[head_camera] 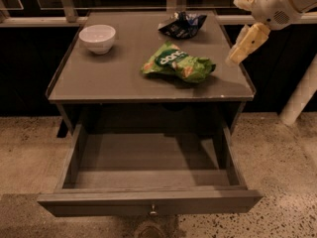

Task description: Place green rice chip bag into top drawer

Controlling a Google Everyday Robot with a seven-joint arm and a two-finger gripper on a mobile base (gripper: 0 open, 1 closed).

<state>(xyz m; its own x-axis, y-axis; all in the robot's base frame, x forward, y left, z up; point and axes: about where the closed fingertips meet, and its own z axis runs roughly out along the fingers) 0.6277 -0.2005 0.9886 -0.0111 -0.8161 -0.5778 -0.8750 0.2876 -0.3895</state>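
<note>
Claw (237, 31) hangs off the right rear corner of the table (109, 81), above the surface. Its two fingers are spread and hold nothing. Green rice chip bag (178, 67) lies flat on the table, right of centre and near the claw but not touched. Top drawer (99, 204) is pulled fully out below the table's front edge, with nothing inside.

Risks, as I judge them:
- The bag is flat, crinkled foil. A pinch coming straight down may slide off, or catch only a fold that tears loose when lifted.
- The dark snack bag (182, 25) sits just behind the green one. A reach aimed too far back takes the wrong bag or pushes it off the rear.
- A sideways nudge could sweep the green bag toward the table's front lip and onto the floor instead of into the drawer.
- The drawer is shallow. Letting go too far forward or too high may leave the bag draped over the front panel.

Count:
- green bag: one
- dark bag: one
- white bowl (97, 37): one
- drawer: one, with one knob (153, 212)
- claw: one
</note>
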